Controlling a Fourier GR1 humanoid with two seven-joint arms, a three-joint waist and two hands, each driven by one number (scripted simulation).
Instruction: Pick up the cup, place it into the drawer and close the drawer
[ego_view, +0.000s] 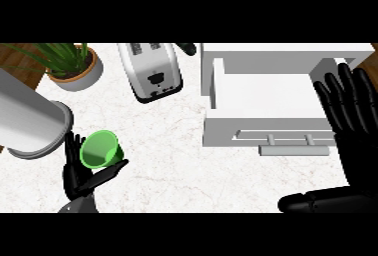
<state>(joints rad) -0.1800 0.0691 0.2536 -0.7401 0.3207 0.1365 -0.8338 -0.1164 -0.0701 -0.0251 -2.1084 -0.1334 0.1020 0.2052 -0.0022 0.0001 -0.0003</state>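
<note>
Left hand (83, 176) at lower left has its fingers open beside the green cup (100, 148); right hand (347, 107) rests flat-fingered beside the open white drawer (221, 80), nothing visible inside.

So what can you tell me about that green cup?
The green cup is a small, plain, plastic-looking tumbler, bright green, with no handle. It is upright, its open mouth facing up toward the camera. The robot's left hand is open around it, not yet gripping it, at the counter's lower left beside a grey cylindrical container. It is not yet in the drawer.
</note>
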